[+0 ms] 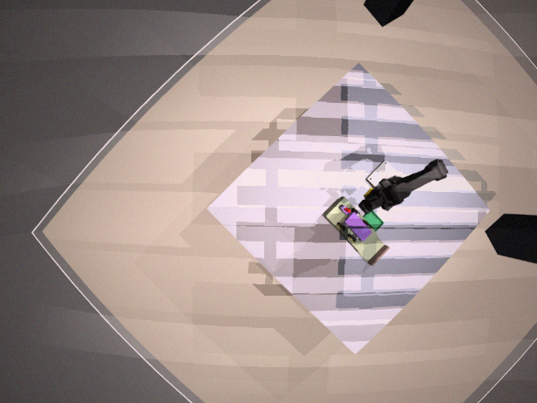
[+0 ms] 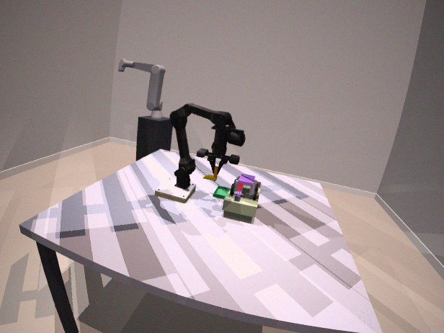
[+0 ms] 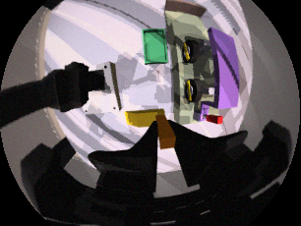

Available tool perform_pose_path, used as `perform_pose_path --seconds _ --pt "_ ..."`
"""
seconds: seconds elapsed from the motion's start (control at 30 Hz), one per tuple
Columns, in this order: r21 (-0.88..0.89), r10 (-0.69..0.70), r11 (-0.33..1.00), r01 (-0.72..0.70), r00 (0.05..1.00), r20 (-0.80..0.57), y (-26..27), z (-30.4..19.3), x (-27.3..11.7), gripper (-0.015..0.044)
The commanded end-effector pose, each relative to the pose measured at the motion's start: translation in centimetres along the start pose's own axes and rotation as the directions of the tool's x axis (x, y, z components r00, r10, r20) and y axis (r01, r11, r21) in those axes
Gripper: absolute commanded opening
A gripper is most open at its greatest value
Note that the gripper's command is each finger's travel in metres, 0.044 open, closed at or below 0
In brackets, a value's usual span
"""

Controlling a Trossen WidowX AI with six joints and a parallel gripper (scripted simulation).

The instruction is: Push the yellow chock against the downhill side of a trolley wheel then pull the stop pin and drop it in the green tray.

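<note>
Chock (image 3: pixel 146 117): yellow, centre frame; its orange handle (image 3: pixel 166 132) clamped between closed fingers, wedge projecting left; trolley (image 3: pixel 221 68) upper right.

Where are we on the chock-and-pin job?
Done: the gripper is shut on the chock's orange handle, with the yellow chock hanging under it. In hand: carrying the chock, which in the wrist view is off the ramp and apart from the trolley. Left: wedge it against a wheel's downhill side, pull the red-headed stop pin, which is in place, drop it in the green tray, open and back away.
</note>
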State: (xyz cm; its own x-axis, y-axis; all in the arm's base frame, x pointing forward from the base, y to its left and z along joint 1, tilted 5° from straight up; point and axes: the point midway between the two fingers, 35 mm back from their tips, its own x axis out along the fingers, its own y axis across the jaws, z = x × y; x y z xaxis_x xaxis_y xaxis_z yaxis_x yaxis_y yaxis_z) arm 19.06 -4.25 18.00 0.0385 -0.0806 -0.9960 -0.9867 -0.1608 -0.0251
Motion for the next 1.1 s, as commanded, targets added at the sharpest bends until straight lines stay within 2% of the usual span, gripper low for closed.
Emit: perform_pose_path --seconds 0.0,1.07 --pt "0.005 0.004 1.0 -0.004 1.0 0.0 -0.3 1.2 0.1 0.0" --pt "0.005 0.003 1.0 -0.003 1.0 0.009 -2.8 11.2 0.7 0.0"
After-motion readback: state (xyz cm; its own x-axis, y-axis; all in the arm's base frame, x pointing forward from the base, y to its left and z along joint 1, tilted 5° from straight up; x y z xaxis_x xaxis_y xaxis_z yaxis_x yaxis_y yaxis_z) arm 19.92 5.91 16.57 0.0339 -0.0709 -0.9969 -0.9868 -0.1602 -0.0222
